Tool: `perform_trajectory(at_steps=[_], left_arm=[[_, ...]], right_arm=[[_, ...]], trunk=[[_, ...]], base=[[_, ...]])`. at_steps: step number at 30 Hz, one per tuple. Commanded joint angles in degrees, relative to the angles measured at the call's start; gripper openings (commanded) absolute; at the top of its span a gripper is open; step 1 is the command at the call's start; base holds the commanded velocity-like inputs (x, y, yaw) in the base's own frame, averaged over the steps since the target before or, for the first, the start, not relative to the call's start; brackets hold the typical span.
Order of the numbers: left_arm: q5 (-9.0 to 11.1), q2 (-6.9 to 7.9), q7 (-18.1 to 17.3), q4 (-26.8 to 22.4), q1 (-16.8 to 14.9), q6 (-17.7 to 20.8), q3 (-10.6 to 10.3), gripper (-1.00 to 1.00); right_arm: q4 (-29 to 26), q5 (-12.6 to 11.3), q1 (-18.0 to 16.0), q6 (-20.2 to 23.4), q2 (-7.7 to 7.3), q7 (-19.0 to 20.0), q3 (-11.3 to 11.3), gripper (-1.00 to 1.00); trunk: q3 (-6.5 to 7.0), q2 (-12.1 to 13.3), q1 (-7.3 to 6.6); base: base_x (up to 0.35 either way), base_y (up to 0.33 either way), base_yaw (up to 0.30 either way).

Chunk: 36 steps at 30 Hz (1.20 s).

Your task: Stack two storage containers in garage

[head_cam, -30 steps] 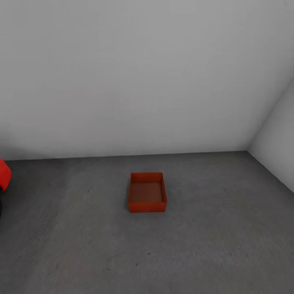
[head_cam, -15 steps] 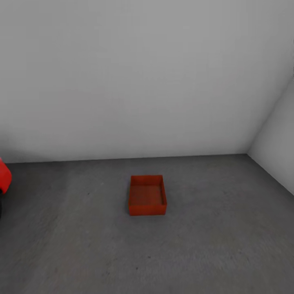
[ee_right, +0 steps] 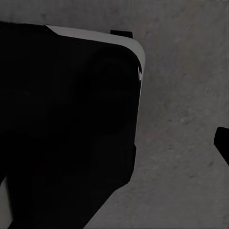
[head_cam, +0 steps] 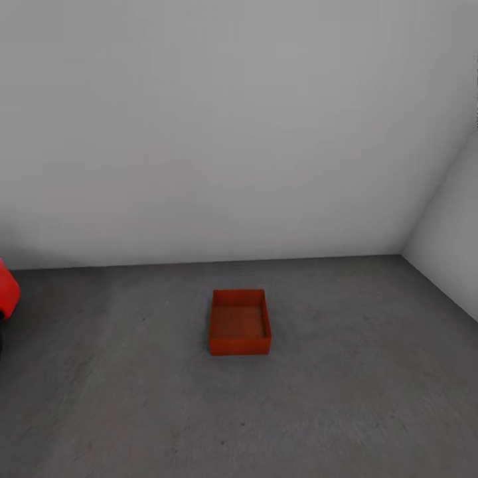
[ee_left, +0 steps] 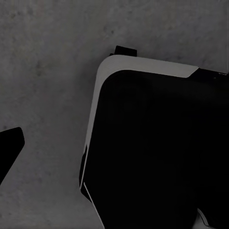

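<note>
One orange-red lidless storage container stands upright and empty on the dark grey floor of the garage, a little ahead of me and near the middle of the head view. Nothing touches it. In the left wrist view a dark fingertip juts in at the picture's edge over the concrete. The right wrist view likewise shows a dark fingertip at its edge. Neither view shows a second finger, so how the jaws stand is unclear.
A plain pale grey wall runs behind the container, and a second wall meets it at the right corner. Part of a red car shows at the far left. My black, white-trimmed base appears in both wrist views.
The whole head picture has slid slightly downward, so the camera has moved. The container keeps its place on the floor.
</note>
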Motion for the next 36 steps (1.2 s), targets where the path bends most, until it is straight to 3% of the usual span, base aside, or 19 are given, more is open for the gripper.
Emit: perform_trajectory(at_steps=[1,36], left_arm=[[0.4,0.0,0.0,0.0,0.0,-0.2,-0.5,1.0],[0.5,0.04,0.1,0.0,0.0,-0.2,-0.5,1.0]], right_arm=[[0.2,-0.4,-0.1,-0.3,0.03,0.0,0.5,1.0],[0.2,-0.4,-0.1,-0.3,0.08,0.0,0.5,1.0]], trunk=[[0.04,0.0,0.0],[3.25,0.0,0.0]], base=[[0.0,0.0,0.0],[0.0,0.0,0.0]])
